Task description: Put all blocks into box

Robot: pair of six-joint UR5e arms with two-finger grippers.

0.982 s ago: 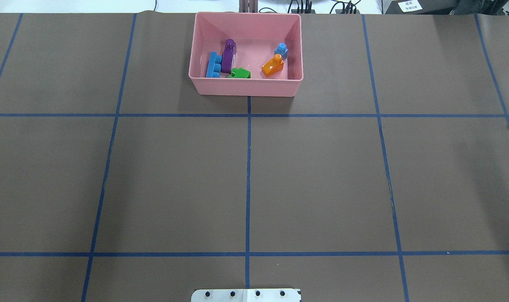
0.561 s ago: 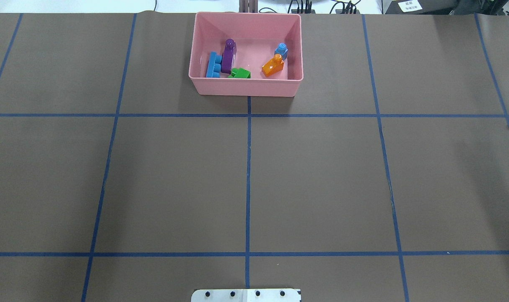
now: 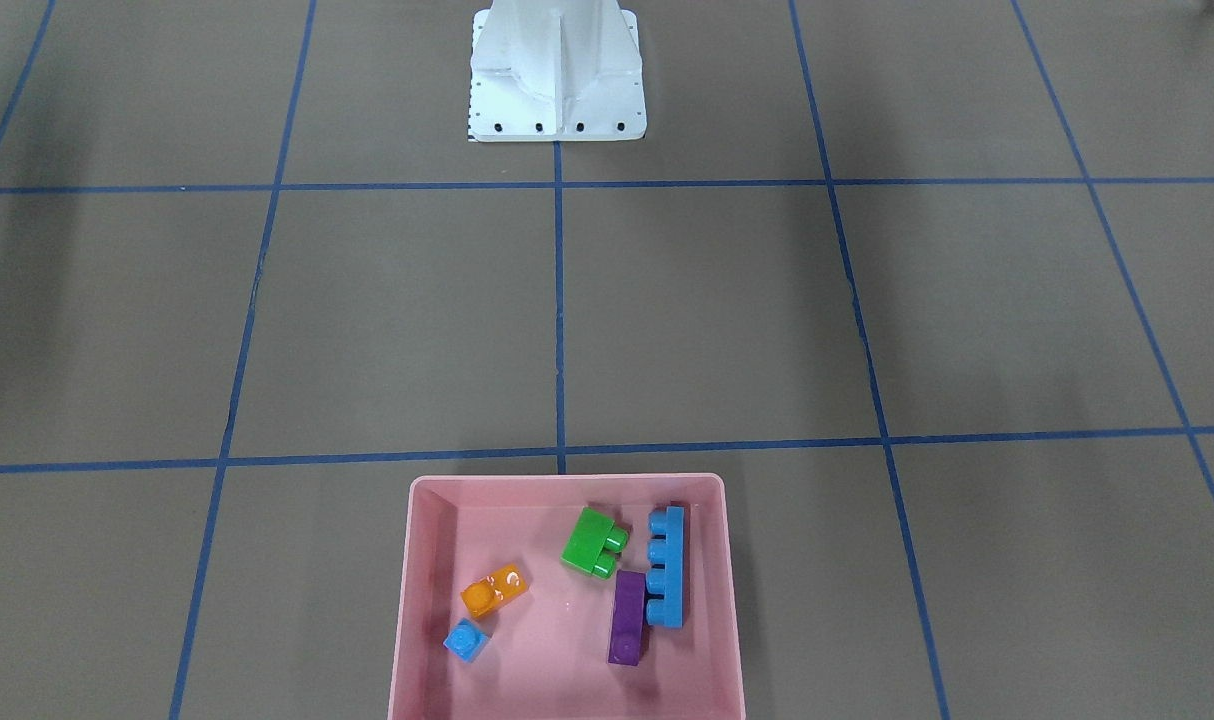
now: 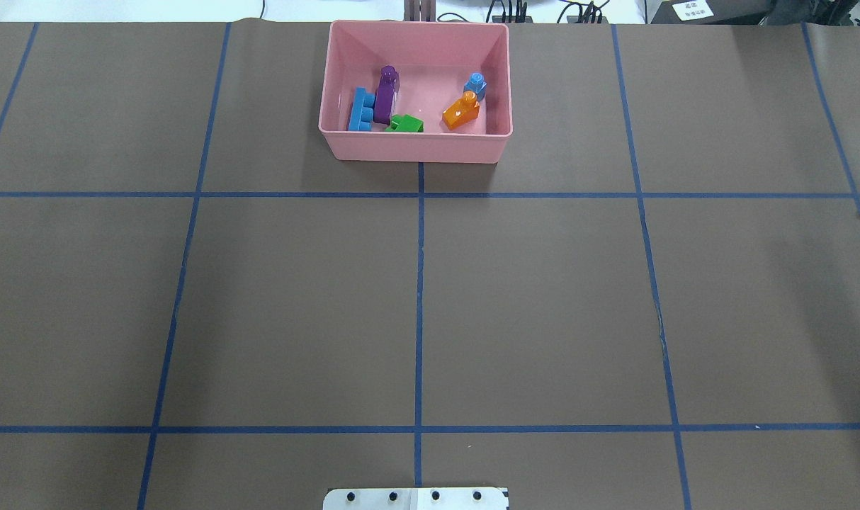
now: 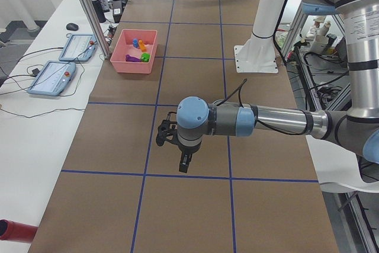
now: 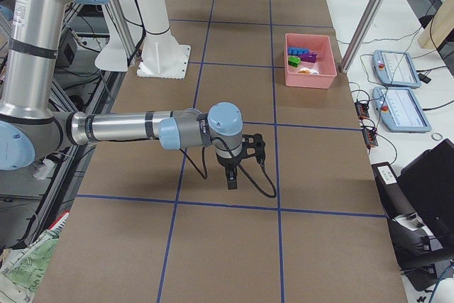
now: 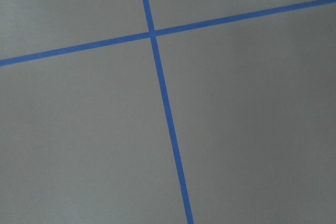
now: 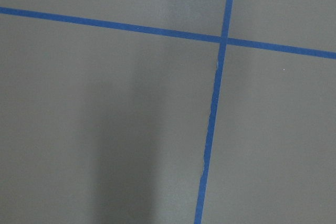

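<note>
A: Where are the blocks; any left out on the surface [image 4: 543,297]?

B: All five lie inside the pink box [image 4: 414,147]; it sits well apart from both claws, out beyond them on the side away from the robot's white base [image 4: 416,499].

A: How are they laid out?

B: The long blue block [image 4: 361,111] and the purple block [image 4: 385,95] lie side by side, touching, in the half of the box nearer the left claw [image 5: 183,163]; the green block [image 4: 406,124] rests just at the purple one's end, close to the box wall that faces the robot; the orange block [image 4: 461,113] and the tiny blue cube [image 4: 475,86] sit just beside each other in the half nearer the right claw [image 6: 232,177].

A: And the claws themselves; apart or together?

B: I cannot tell for either; each shows only in a side view, small and dark; the left claw hangs pointing down above the brown surface, close to one of the blue tape lines [image 5: 155,114]; the right claw hangs the same way, its cable looping beside it.

A: The wrist cameras?

B: Each shows only the surface below its claw, with two tape lines crossing.
</note>
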